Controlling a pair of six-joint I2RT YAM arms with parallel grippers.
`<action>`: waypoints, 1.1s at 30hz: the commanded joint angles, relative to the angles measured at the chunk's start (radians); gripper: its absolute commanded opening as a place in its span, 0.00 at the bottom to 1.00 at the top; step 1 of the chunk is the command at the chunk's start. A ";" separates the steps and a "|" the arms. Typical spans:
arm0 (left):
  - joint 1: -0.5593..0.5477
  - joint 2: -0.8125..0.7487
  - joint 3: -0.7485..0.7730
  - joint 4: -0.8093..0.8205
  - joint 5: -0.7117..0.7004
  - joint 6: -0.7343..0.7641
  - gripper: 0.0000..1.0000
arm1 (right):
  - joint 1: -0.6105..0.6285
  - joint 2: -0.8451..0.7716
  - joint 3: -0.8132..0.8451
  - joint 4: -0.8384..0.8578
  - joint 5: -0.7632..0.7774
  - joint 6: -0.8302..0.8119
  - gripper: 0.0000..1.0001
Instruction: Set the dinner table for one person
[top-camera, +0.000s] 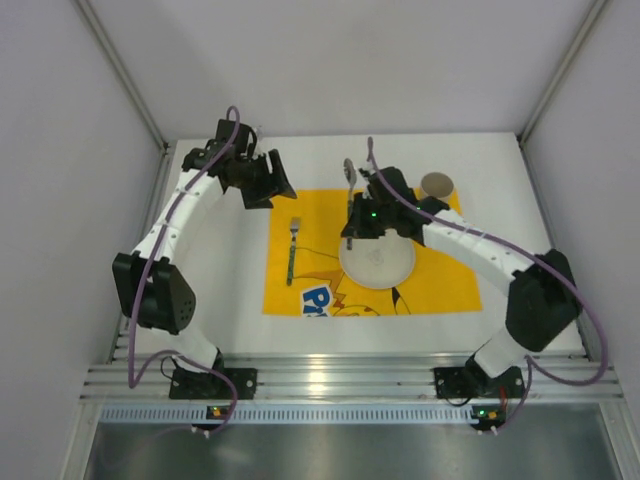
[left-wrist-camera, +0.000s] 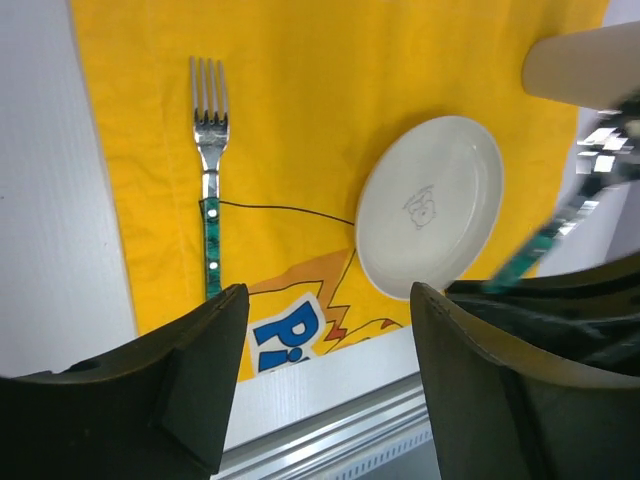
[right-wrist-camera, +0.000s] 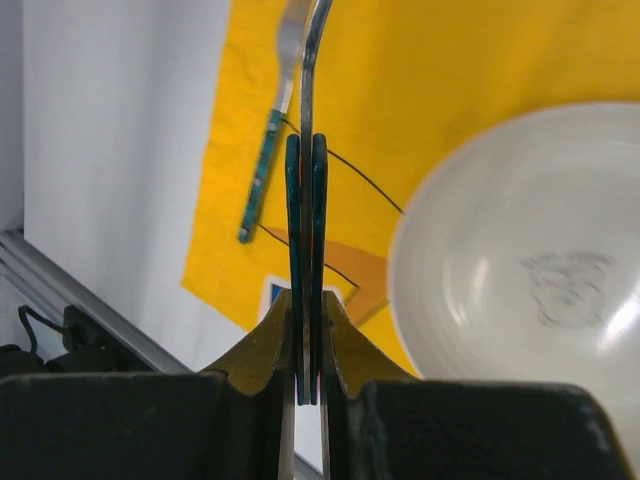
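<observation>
A white plate (top-camera: 377, 262) lies on a yellow printed placemat (top-camera: 440, 285) on the white dinner table (top-camera: 230, 300). A fork (top-camera: 292, 250) with a green handle lies left of the plate. My right gripper (top-camera: 355, 210) is shut on a green-handled spoon (top-camera: 349, 168) and holds it above the plate's far left edge. In the right wrist view the spoon (right-wrist-camera: 305, 250) stands edge-on between the jaws of the gripper (right-wrist-camera: 305, 320). My left gripper (top-camera: 270, 190) is open and empty above the mat's far left corner; it also shows in the left wrist view (left-wrist-camera: 330, 300).
A beige cup (top-camera: 437, 185) stands at the mat's far right edge, behind the right arm. Grey walls close in the table on the left, far and right sides. An aluminium rail (top-camera: 340, 380) runs along the near edge.
</observation>
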 joint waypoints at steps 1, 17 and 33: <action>0.008 -0.081 -0.054 0.004 -0.049 0.032 0.72 | -0.107 -0.234 -0.110 -0.153 0.101 -0.066 0.00; 0.016 -0.093 -0.189 0.082 -0.032 0.035 0.69 | -0.363 -0.242 -0.327 -0.509 0.285 -0.166 0.00; 0.016 -0.210 -0.390 0.202 -0.046 -0.026 0.68 | -0.400 -0.027 -0.244 -0.484 0.403 -0.251 0.00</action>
